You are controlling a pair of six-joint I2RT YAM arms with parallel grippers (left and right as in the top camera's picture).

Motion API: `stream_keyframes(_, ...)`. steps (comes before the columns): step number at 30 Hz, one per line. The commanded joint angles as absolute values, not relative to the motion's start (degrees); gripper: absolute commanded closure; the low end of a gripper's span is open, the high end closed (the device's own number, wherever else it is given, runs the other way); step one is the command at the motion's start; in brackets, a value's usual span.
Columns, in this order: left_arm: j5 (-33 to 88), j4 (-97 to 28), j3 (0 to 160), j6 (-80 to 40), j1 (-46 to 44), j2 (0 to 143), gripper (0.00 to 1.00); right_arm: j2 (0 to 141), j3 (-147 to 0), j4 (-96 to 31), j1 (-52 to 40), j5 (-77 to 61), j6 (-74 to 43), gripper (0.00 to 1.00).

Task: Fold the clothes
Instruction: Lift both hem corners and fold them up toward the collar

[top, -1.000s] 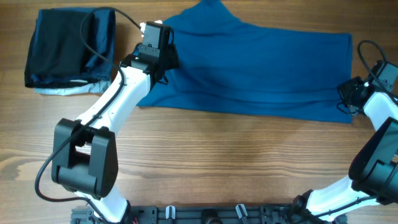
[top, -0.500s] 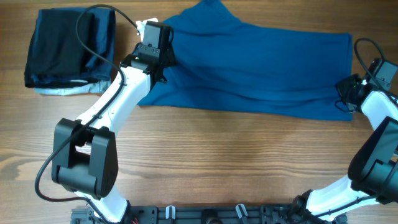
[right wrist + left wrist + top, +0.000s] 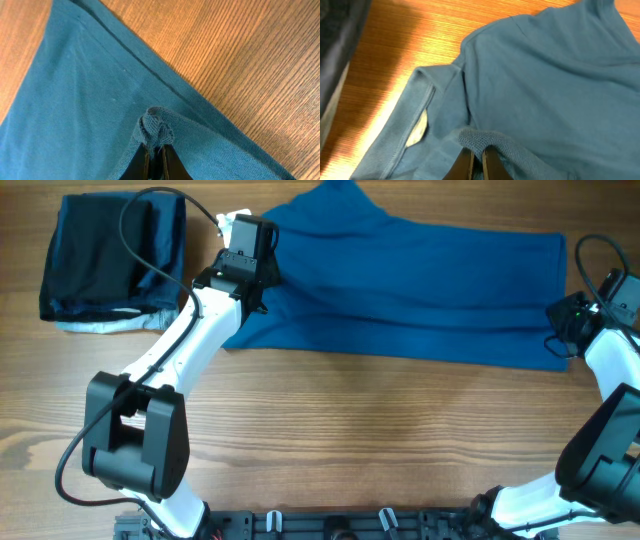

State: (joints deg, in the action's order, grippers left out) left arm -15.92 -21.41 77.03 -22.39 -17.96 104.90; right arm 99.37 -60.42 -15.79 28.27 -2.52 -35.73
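A blue polo shirt (image 3: 400, 290) lies spread along the far edge of the wooden surface (image 3: 380, 420). The left fingers (image 3: 464, 164) are clenched on bunched fabric by the collar, and the right fingers (image 3: 141, 162) on its hem edge. Folded dark garments (image 3: 100, 265) lie just beside the shirt, with open wood nearer the arms.

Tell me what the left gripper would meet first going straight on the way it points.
The left gripper, shut on a pinch of the shirt, would first meet more shirt bunched just ahead, probably with the table right beneath; depth is unclear.
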Motion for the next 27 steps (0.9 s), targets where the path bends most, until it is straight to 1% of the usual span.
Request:
stream_keyframes(1, -20.25, -21.85, 78.02, -23.14, -18.11, 102.74, 0.96, 98.13, -61.41, -16.51, 27.99, -0.19, -34.72, 0.96)
stream_keyframes(8, -20.29, -22.04, 78.02, -23.11, -18.09, 102.76, 0.96, 98.13, -61.39, -16.71, 27.97, 3.25, -34.65, 0.96)
stream_keyframes(16, -20.43, -22.06, 78.00, -23.14, -16.43, 104.33, 0.96, 98.39, -61.39, -14.48, 27.97, 3.88, -34.63, 0.96)
stream_keyframes(21, -20.40, -21.78, 78.00, -23.14, -16.32, 105.93, 0.96, 102.02, -61.39, -13.41, 27.92, 3.86, -34.65, 0.96)
stream_keyframes(27, -18.65, -18.52, 78.00, -23.14, -16.34, 107.53, 0.96, 106.00, -61.39, -10.44, 27.42, 3.64, -34.61, 0.96)
